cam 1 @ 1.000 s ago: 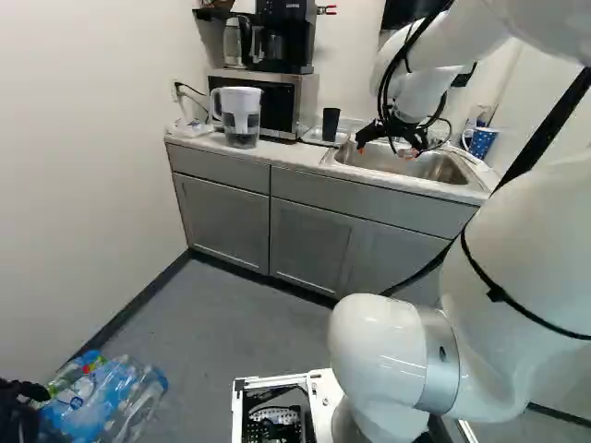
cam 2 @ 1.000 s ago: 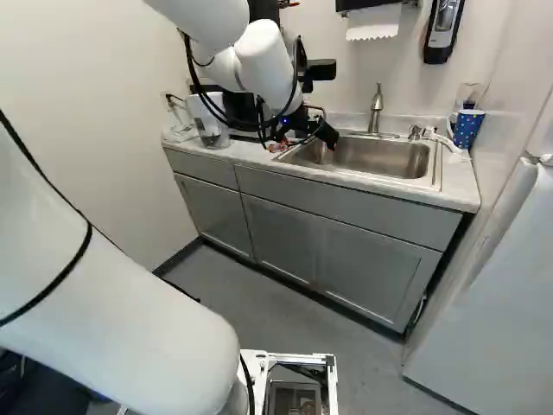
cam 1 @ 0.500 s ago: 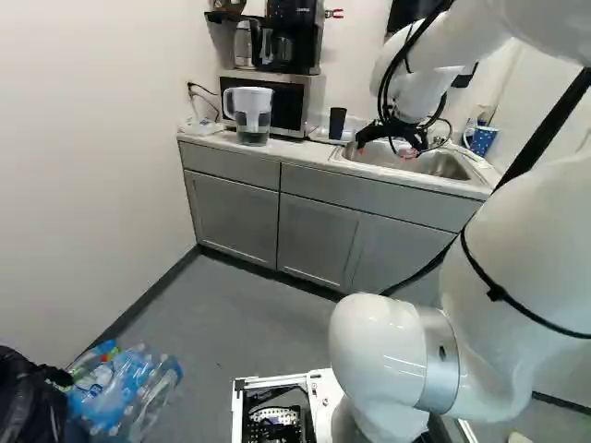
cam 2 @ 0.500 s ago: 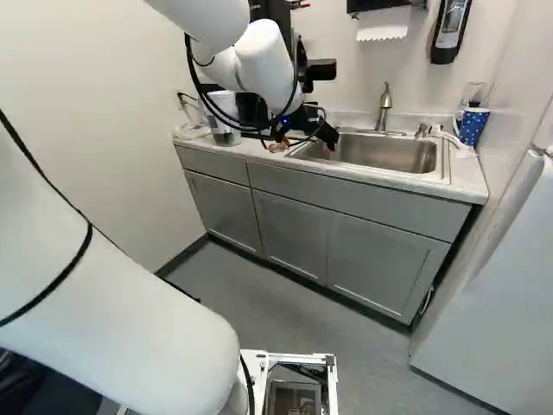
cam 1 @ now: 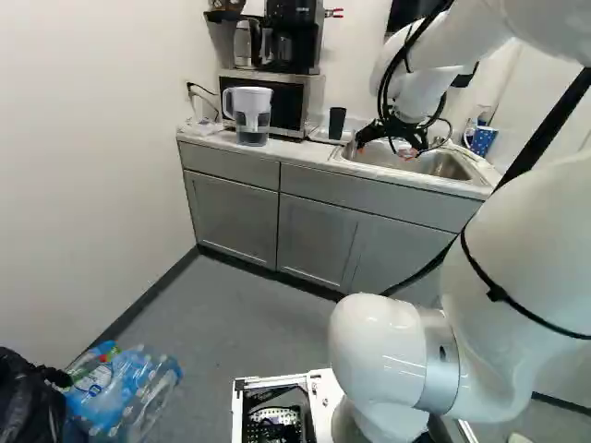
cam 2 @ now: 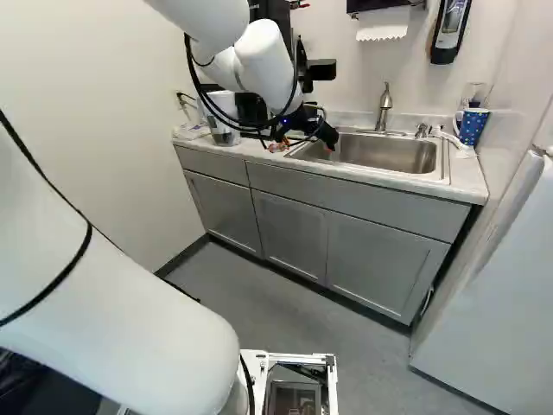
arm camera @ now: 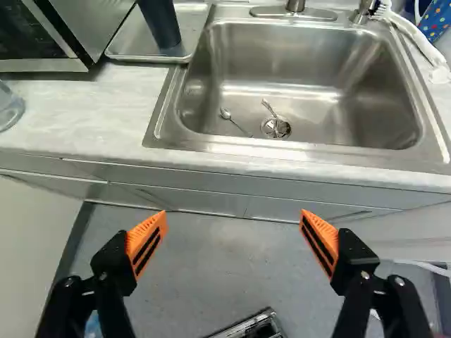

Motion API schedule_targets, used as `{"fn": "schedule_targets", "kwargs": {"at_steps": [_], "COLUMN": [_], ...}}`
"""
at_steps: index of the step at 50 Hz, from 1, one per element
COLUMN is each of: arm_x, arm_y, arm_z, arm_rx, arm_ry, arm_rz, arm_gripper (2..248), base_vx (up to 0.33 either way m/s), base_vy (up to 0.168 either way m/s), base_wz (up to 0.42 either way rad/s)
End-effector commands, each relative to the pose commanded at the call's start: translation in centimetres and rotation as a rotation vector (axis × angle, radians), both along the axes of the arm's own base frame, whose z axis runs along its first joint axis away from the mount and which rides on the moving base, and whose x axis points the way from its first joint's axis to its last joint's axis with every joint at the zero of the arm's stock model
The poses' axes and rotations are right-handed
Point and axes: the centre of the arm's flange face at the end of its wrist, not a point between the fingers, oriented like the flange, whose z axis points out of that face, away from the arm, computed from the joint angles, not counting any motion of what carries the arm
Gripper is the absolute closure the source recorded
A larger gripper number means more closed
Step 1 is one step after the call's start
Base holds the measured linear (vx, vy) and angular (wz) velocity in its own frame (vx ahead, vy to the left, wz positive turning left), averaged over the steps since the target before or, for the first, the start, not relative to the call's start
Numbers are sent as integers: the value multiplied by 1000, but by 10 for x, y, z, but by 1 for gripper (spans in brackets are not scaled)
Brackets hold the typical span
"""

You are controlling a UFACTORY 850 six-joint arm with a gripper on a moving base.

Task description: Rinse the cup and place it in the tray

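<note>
Cup is set upright on the tray, left of the sink; jaws are spread wide, nothing gripped. Probably light, stiff, slippery if wet, it is best taken mid-wall.

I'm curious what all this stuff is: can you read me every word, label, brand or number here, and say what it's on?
Nothing reads clearly enough to quote.
Coffee maker: small mark near its top, too small to read.
Plastic bottles on the floor: labelling too blurred to read.
Dark cup on the tray: no lettering shows.
</note>
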Motion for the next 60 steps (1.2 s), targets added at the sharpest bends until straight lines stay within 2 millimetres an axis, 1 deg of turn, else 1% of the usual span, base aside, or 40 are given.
{"fn": "schedule_targets", "kwargs": {"at_steps": [15, 30, 45, 60], "arm_x": [0, 0, -2, -5], "arm_y": [2, 8, 18, 32], "arm_z": [-4, -14, -30, -52], "arm_rx": [-3, -9, -18, -31], "arm_ry": [-7, -23, -49, -86], "arm_rz": [5, 18, 39, 67], "arm_gripper": [3, 3, 3, 3], "base_vx": [0, 0, 0, 0], "base_vy": [0, 0, 0, 0], "base_wz": [0, 0, 0, 0]}}
